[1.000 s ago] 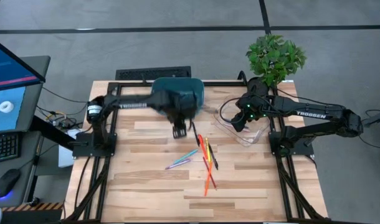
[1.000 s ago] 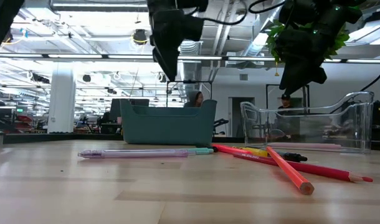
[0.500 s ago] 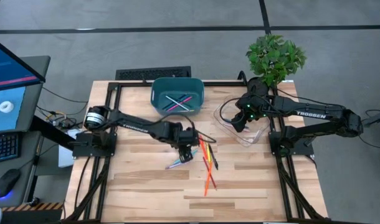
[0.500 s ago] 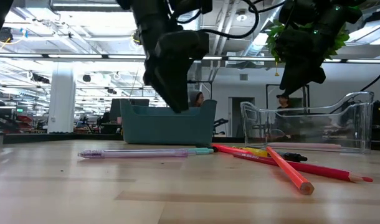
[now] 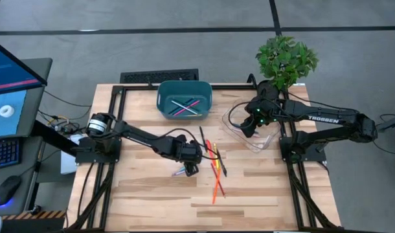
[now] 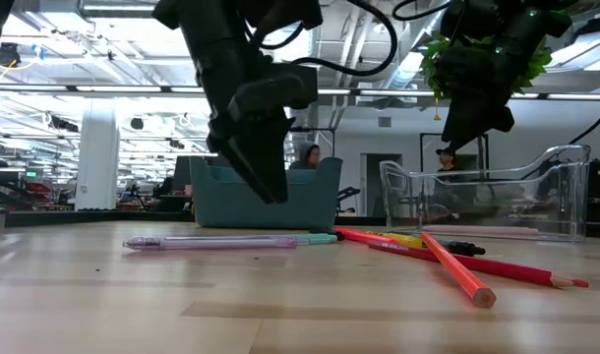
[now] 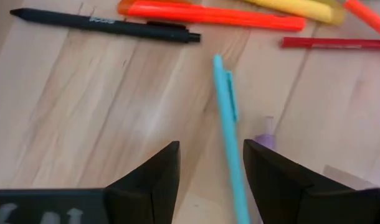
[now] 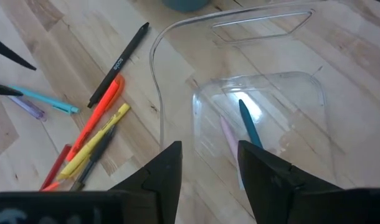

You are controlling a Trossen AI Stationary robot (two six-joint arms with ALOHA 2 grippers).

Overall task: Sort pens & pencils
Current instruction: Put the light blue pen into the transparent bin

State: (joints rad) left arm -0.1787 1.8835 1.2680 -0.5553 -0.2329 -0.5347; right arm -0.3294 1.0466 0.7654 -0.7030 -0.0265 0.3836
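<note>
Several pens and pencils (image 5: 215,167) lie in a loose pile at the table's middle: orange, red, yellow and black sticks. A teal pen (image 7: 227,118) and a purple pen (image 6: 221,242) lie at the pile's left. My left gripper (image 5: 190,163) hovers open just above these two, clear of the table in the low view (image 6: 266,187); the teal pen runs past its fingers (image 7: 212,149). My right gripper (image 5: 248,126) is open and empty above the clear tray (image 8: 177,37), which holds a teal pen (image 8: 249,127) and a pale pink stick. The teal bin (image 5: 165,103) holds several pens.
A potted plant (image 5: 285,59) stands at the far right corner behind the right arm. The teal bin stands at the far middle and the clear tray at the right. Bare wood lies toward the near edge (image 5: 204,207). A monitor, keyboard and mouse stand off the table's left.
My left gripper has come from over the teal bin toward the table's near edge and down, and now hangs low over the teal and purple pens. The pens on the table have not moved.
</note>
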